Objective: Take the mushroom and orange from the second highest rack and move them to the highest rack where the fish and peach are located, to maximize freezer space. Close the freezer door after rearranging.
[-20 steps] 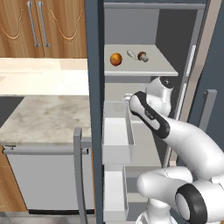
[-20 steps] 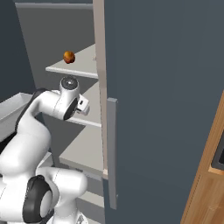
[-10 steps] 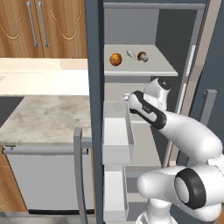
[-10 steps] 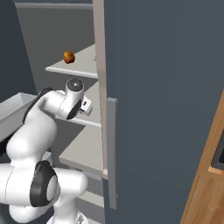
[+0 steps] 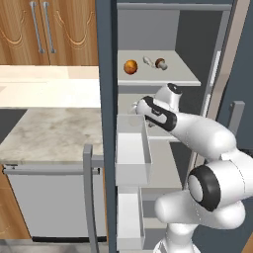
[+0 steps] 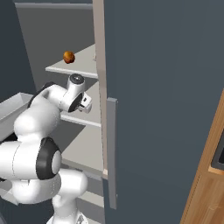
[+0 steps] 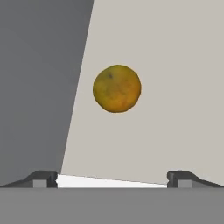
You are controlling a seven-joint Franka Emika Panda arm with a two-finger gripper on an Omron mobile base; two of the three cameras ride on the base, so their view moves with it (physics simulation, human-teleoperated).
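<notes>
Left: the open white pull-out drawer (image 5: 132,153) juts out at the freezer's left, just beside the arm's wrist.
Shelf above: a round orange fruit (image 5: 130,67) lies left of a small brown-capped mushroom (image 5: 160,63) on the pale grey shelf (image 5: 183,76).
Gripper (image 7: 112,177): jaws spread wide, empty (a round yellow-orange fruit (image 7: 117,89) sits ahead, untouched).
Risk: closing off-centre could roll it away; the wrist may knock the drawer.
</notes>
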